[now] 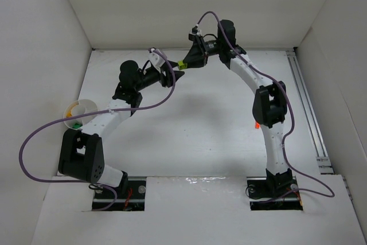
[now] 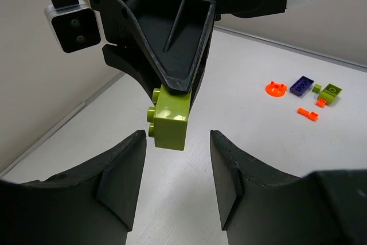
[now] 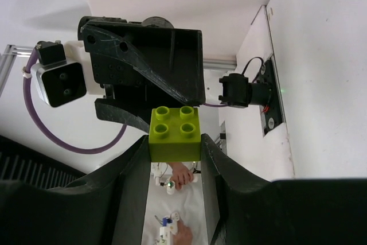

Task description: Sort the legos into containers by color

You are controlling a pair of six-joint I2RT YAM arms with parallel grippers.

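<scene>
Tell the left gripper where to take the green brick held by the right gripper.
Grip the brick by its free end, which sticks out past the right gripper. Come from that end, where the left gripper sits open, closing on the studded side and the one opposite; the right fingers seem to cover the other two.

Brick (image 3: 175,133): lime green. Disc (image 2: 276,89): orange. Flat plate (image 2: 301,85): purple-blue. Counter (image 1: 189,133): white. Cable (image 1: 20,153): purple. Arm links (image 1: 246,73): white, black joints.

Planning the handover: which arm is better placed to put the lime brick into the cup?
Left. The cup sits on that side, far from the right gripper, which holds the lime brick; the left gripper flanks it with open jaws.
</scene>
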